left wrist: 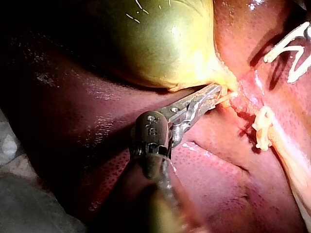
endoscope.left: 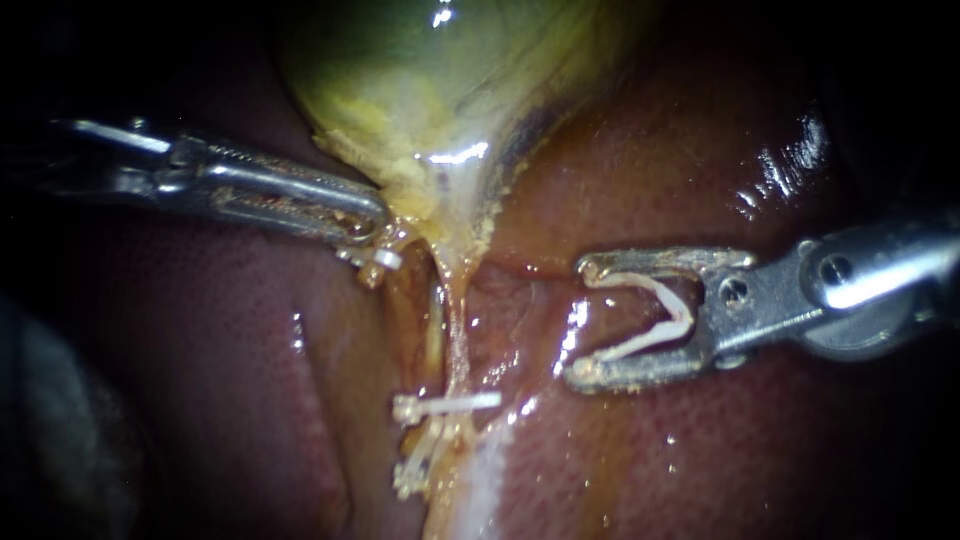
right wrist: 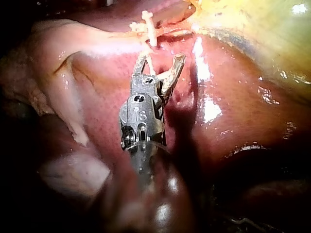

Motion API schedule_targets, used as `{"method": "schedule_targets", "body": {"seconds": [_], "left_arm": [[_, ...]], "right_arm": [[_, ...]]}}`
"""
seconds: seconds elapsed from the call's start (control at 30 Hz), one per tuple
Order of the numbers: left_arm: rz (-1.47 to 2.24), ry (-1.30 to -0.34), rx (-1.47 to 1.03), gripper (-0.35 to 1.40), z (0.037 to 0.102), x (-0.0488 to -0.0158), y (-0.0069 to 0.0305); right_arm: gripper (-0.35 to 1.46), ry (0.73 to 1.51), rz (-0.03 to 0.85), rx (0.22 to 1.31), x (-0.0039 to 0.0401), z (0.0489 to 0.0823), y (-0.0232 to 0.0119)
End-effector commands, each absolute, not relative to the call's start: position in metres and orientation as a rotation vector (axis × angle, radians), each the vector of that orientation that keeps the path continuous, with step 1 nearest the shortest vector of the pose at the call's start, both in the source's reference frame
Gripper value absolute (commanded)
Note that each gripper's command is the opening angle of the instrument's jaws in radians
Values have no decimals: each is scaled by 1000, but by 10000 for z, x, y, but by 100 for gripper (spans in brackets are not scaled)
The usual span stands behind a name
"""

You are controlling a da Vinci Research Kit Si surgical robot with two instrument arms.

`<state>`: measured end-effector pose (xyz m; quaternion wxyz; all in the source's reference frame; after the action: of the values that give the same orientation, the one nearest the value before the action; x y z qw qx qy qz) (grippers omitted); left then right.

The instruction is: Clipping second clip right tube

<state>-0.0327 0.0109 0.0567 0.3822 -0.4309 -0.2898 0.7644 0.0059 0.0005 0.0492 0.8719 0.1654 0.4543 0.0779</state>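
Right tube (endoscope.left: 458, 330) runs from the gallbladder (endoscope.left: 440, 60) neck toward six o'clock. One clip (endoscope.left: 450, 403) already sits across it, and a further clip (endoscope.left: 415, 470) lies lower at seven o'clock.

The left instrument (endoscope.left: 372, 222) has its jaws clamped together on tissue at the gallbladder neck and holds the strand taut.

The right instrument (endoscope.left: 583, 320) stands at three o'clock of the tube, apart from it. Its jaws are spread wide, with an open loaded clip (endoscope.left: 684, 312) seated against both.

Hazards noted:
- The lower jaw lies close over the liver (endoscope.left: 700, 450), so an advance toward nine o'clock may snag or score it.
- A second strand lies just beside the tube, and too deep a reach may take in both.
- Closing too near the seated clip may foul it.
- If the left hold slips, the tube slackens and the clip may close only partly across it.
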Motion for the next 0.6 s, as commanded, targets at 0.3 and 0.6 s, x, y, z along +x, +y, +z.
{"method": "schedule_targets", "body": {"seconds": [0.3, 0.6], "left_arm": [[1941, -752, -1098, -35, 519, -289, 114], [1926, -749, -1088, -35, 494, -285, 114]], "right_arm": [[46, 950, 160, 341, 59, 492, 6], [46, 947, 161, 343, 64, 490, 8]]}}
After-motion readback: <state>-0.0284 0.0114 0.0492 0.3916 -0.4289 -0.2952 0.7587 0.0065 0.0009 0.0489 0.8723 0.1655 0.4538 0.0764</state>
